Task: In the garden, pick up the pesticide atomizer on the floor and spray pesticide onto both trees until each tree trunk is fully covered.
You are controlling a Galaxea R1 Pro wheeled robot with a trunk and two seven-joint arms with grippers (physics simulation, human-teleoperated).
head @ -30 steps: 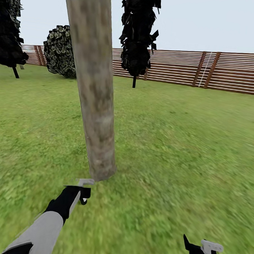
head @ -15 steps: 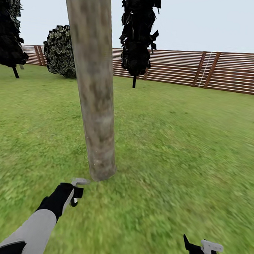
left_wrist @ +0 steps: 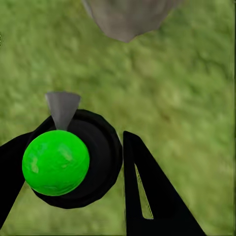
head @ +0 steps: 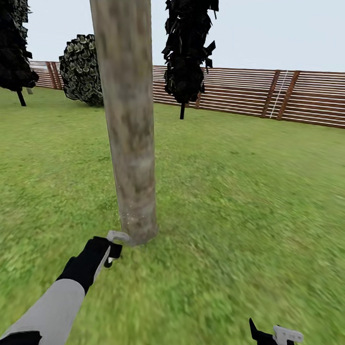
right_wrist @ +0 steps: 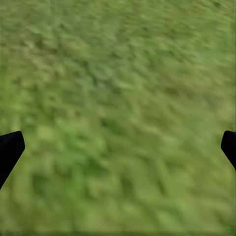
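A thick pale grey-beige mottled tree trunk (head: 130,119) rises from the grass floor (head: 242,207) just ahead of me, and its base (left_wrist: 127,17) also appears in the left wrist view. My left gripper (head: 109,251) is shut on the pesticide atomizer (head: 117,235), and the gripper's pale grey camera mount sits just short of the trunk's foot. In the left wrist view the atomizer (left_wrist: 78,160) is a round black body with a bright green part and a grey nozzle pointing toward the trunk, held between the black fingers (left_wrist: 147,196). My right gripper (head: 277,336) hangs open low over grass, its fingertips (right_wrist: 10,152) wide apart.
A brown slat fence (head: 279,95) runs across the back. Two thin black-trunked trees (head: 188,46) (head: 14,40) and a round dark bush (head: 82,70) stand far off near it. Open lawn spreads to the right of the trunk.
My left arm first drew a little to the left, then pushed forward, bringing the gripper up to the trunk's base. The right arm and the camera stayed still.
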